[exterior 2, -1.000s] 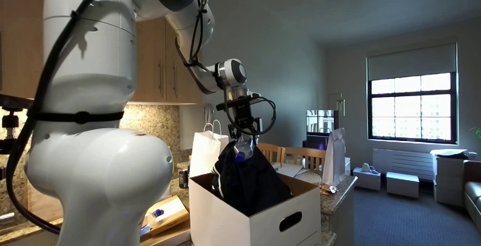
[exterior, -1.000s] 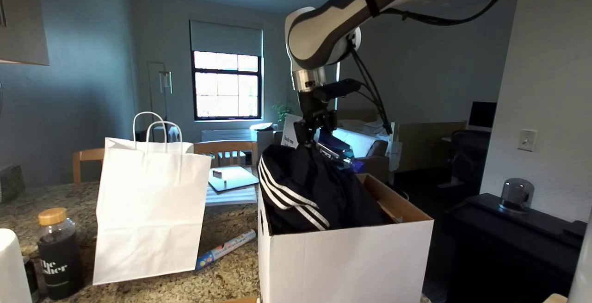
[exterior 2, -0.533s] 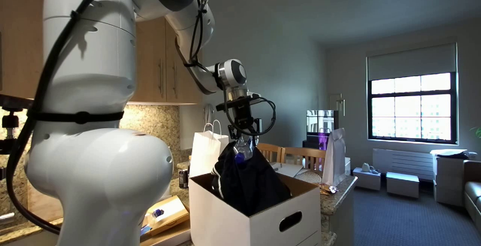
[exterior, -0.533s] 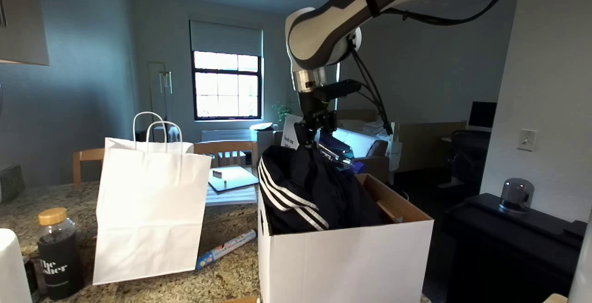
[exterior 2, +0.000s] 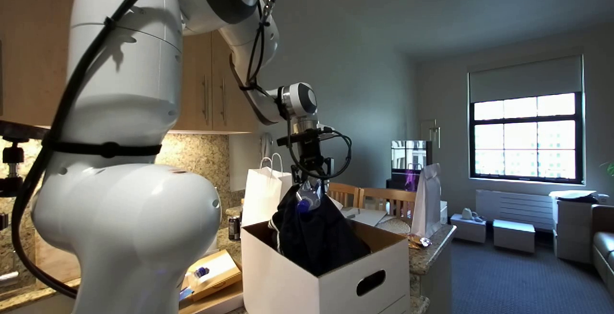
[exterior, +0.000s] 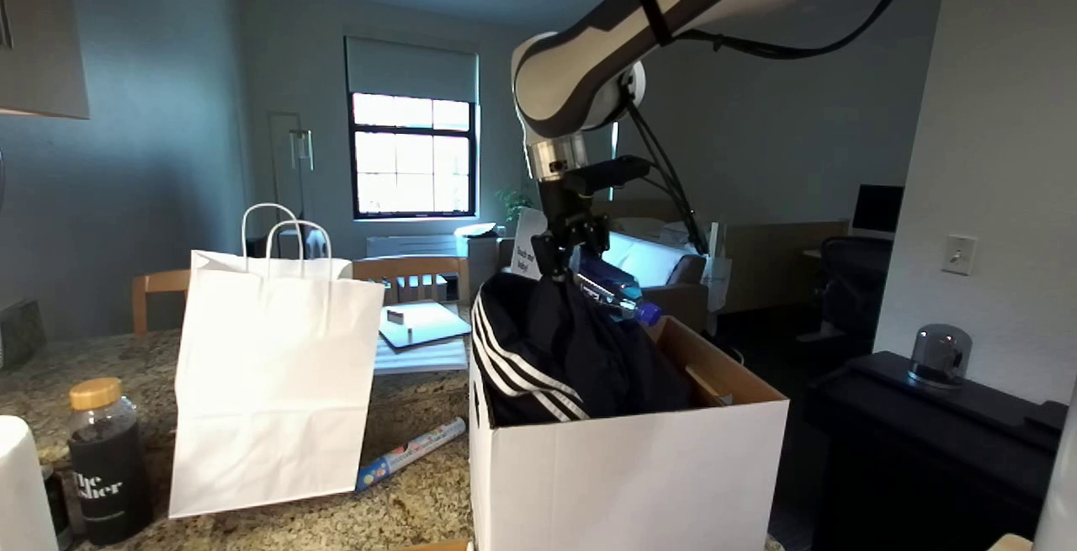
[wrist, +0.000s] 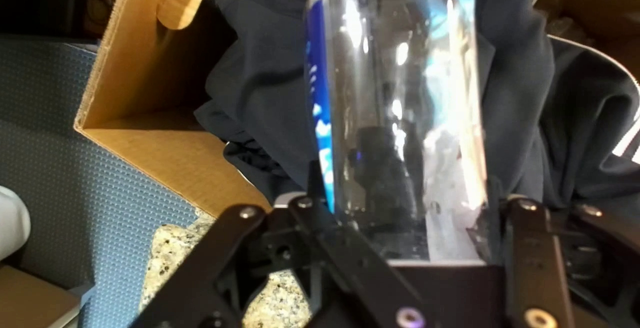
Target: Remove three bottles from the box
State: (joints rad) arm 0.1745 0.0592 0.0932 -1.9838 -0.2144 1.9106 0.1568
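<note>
A clear plastic bottle (wrist: pixel 395 92) with a blue label edge and a blue cap (exterior: pixel 648 313) lies tilted between the fingers of my gripper (exterior 2: pixel 312 182), which is shut on it near its base. It hangs above the white cardboard box (exterior: pixel 627 484), cap end lower. A black jacket with white stripes (exterior: pixel 538 349) bulges out of the box and rises to the gripper; whether cloth is pinched there I cannot tell. In an exterior view another blue cap (exterior 2: pixel 202 272) shows in a low brown carton. Any bottles under the jacket are hidden.
A white paper bag (exterior: pixel 278 383) stands on the granite counter beside the box, with a blue-and-white tube (exterior: pixel 412 452) and a dark jar with a wooden lid (exterior: pixel 105 467) near it. The brown carton (exterior 2: pixel 220 275) sits close to the robot's base.
My gripper has come down slightly with the bottle still held. The jacket's raised part has sunk with it, and the box has stayed in place.
</note>
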